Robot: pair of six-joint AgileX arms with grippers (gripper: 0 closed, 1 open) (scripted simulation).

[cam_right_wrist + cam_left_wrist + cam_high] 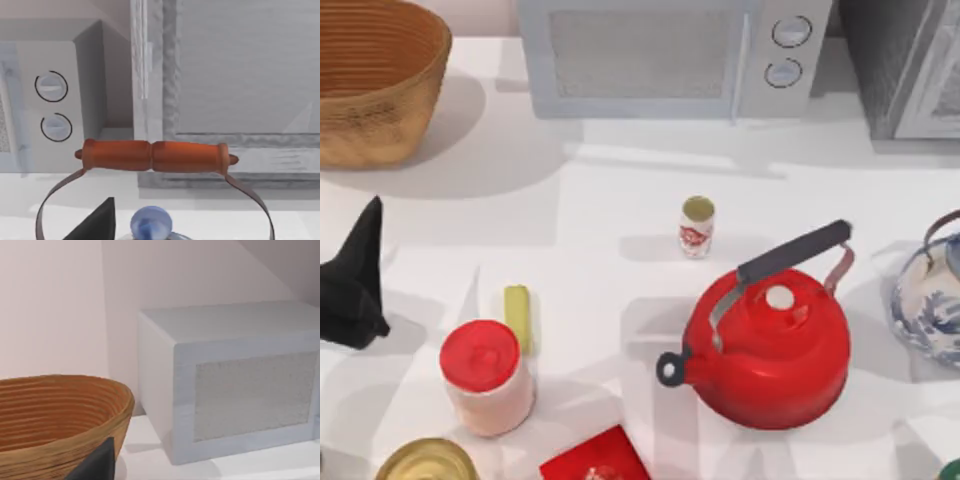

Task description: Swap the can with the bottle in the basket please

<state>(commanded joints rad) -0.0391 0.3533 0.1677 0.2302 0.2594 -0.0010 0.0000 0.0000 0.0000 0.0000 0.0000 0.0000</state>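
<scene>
left hand beside basket

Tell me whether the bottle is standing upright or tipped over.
Upright. In the top view the bottle stands on the table with its olive-yellow cap facing up, behind the red kettle.

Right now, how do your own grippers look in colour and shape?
The left gripper is matte black and angular, narrowing to a pointed tip, with no visible markings or cables. A dark wedge-shaped finger shows in the left wrist view, and a similar black finger in the right wrist view.
</scene>
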